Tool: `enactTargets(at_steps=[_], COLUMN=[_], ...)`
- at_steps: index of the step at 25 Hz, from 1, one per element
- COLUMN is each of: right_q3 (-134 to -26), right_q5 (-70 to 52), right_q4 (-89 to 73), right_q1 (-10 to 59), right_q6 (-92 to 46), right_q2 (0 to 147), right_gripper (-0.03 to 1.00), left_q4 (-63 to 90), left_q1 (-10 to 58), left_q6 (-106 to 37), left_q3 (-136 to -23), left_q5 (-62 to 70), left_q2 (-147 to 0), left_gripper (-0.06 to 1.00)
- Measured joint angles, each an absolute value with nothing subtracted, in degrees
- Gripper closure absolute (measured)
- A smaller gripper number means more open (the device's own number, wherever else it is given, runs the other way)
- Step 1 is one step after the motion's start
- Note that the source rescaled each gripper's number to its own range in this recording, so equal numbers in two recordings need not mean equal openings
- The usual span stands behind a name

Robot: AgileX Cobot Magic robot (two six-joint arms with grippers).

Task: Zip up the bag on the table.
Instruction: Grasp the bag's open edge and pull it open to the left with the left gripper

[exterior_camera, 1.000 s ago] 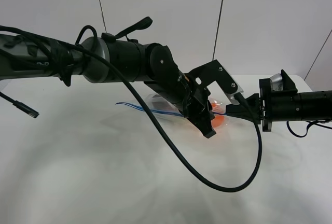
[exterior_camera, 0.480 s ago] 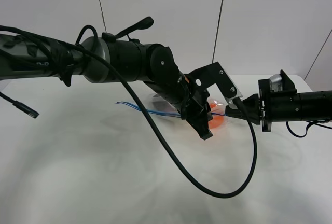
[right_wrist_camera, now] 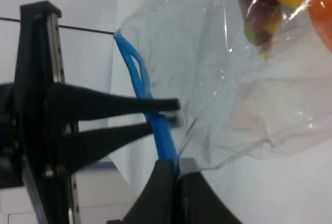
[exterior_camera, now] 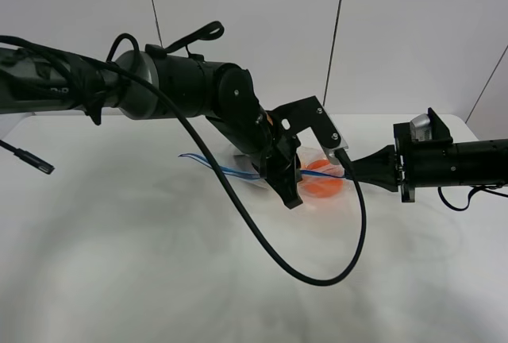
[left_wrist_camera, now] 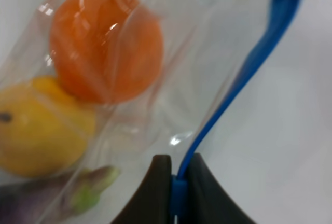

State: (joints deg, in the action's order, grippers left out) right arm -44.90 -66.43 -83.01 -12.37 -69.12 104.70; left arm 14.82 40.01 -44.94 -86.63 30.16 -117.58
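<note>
The clear bag lies on the white table, showing an orange fruit, a yellow fruit and a purple eggplant. Its blue zipper strip runs along the near edge. My left gripper reaches across the middle and is shut on the strip; its fingers pinch it. My right gripper is shut on the strip's right end. The right wrist view shows the left gripper clamped on the strip just beyond the right one, with the strip's far part gaping open.
A thick black cable hangs from the left arm and loops down over the table in front of the bag. A small black cable end lies at the far left. A white wall stands behind the table.
My left gripper has slid leftward along the blue strip, away from my right gripper. The orange fruit now shows between the two. The right gripper has hardly moved.
</note>
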Motion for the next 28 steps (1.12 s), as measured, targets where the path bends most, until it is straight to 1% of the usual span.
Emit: enactTargets(at_steps=[6,14,28], right_q3=[-44.90,-44.90,-44.90], right_q5=[-66.23,-65.92,-64.96], right_q4=[-83.28,-83.23,-82.99], right_q1=[-12.37,-12.37,-12.37], right_q6=[-69.12,-69.12,-69.12], right_q2=[104.70,104.70,104.70], right_gripper=[0.97,0.97,0.97], left_q4=[14.43,7.85,4.87], left_q1=[36.58,31.44,23.54], left_q6=[-44.89,-44.76,-43.69], left_q3=[-86.69,-86.69,-86.69], left_q5=[31.64,34.74,36.26], left_q2=[-117.58,-117.58,-117.58], left_gripper=[0.94,0.94,0.94])
